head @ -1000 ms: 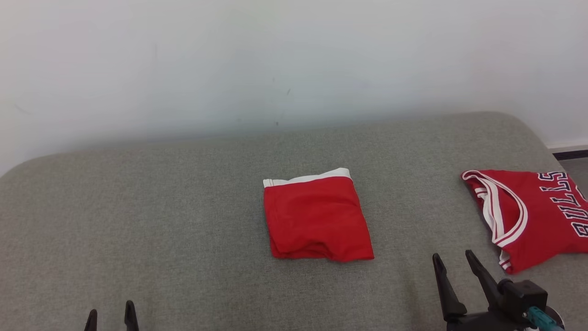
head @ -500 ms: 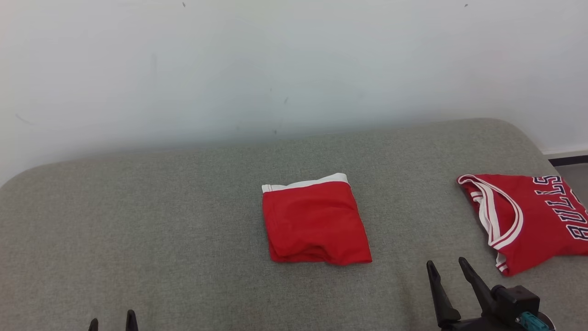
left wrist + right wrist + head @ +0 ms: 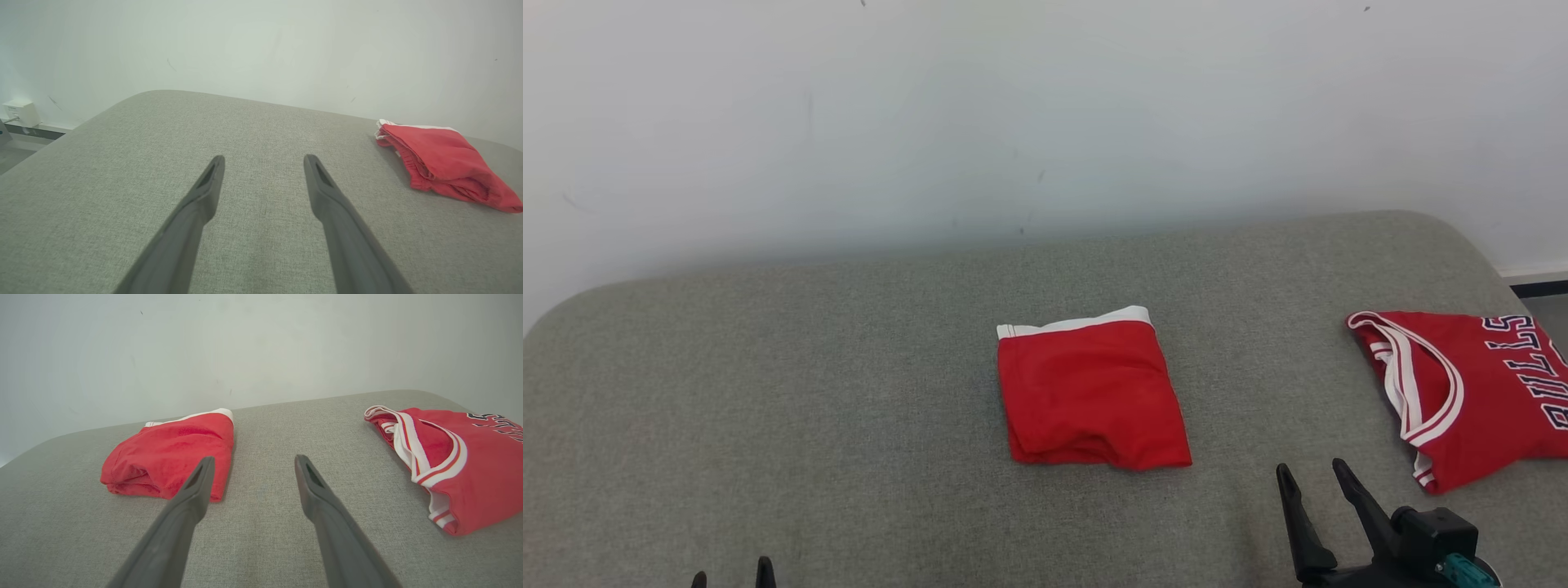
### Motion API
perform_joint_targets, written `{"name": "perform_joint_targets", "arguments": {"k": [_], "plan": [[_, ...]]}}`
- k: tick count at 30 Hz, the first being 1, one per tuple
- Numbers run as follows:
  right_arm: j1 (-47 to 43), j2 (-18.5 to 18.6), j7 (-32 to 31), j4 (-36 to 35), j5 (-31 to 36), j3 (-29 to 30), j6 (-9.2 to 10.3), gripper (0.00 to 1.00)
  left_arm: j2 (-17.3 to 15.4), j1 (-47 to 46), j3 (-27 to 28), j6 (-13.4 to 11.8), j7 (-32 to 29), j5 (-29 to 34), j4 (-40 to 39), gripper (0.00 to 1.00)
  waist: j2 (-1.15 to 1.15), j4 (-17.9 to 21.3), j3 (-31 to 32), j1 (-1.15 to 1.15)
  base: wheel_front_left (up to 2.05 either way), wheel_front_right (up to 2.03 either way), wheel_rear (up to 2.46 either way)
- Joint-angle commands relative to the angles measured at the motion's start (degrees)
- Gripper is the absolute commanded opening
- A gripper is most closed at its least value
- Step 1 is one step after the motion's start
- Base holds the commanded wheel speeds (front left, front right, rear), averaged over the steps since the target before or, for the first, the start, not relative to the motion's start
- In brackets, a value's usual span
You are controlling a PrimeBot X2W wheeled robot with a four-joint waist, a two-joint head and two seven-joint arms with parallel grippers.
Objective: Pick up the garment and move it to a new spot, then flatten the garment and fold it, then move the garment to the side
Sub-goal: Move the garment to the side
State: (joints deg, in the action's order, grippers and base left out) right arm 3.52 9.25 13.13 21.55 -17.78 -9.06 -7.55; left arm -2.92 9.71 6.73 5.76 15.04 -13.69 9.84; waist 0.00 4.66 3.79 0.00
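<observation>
Both grippers have drawn back slightly; left gripper (image 3: 264, 157) and right gripper (image 3: 254, 457) hover empty, jaws wide. Folded shorts (image 3: 1092, 392) lie mid-cushion (image 3: 809, 392), jersey (image 3: 1478, 392) well right; folding appears done, moving aside remains.

Grey fabric-covered bench (image 3: 768, 392), rounded at the corners. At the bench's right end, a red Bulls jersey (image 3: 1494, 392) lies flat, its white-and-red trim showing. The white wall (image 3: 1013, 106) right behind the bench is lightly scuffed. Off the bench's left end, a small white box (image 3: 21, 113) sits just above a dark baseboard (image 3: 32, 130).
</observation>
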Motion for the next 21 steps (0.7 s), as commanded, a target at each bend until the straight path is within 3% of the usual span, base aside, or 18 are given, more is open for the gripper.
{"name": "perform_joint_targets", "arguments": {"k": [1, 21], "plan": [[0.44, 0.00, 0.26, 0.16, -0.41, -0.06, 0.18, 1.00, 0.05, 0.73, -0.05, -0.28, 0.15, -0.12, -0.15, 1.00, 0.00, -0.04, -0.03, 0.00, 0.00, 0.00, 0.00], [1.88, 0.53, -1.05, 0.43, -0.24, -0.14, 0.18, 1.00, 0.05, 0.47, -1.18, -0.98, 0.15, -1.34, -0.20, 1.00, 0.00, -1.05, -0.19, 0.00, 0.00, 0.00, 0.00]]}}
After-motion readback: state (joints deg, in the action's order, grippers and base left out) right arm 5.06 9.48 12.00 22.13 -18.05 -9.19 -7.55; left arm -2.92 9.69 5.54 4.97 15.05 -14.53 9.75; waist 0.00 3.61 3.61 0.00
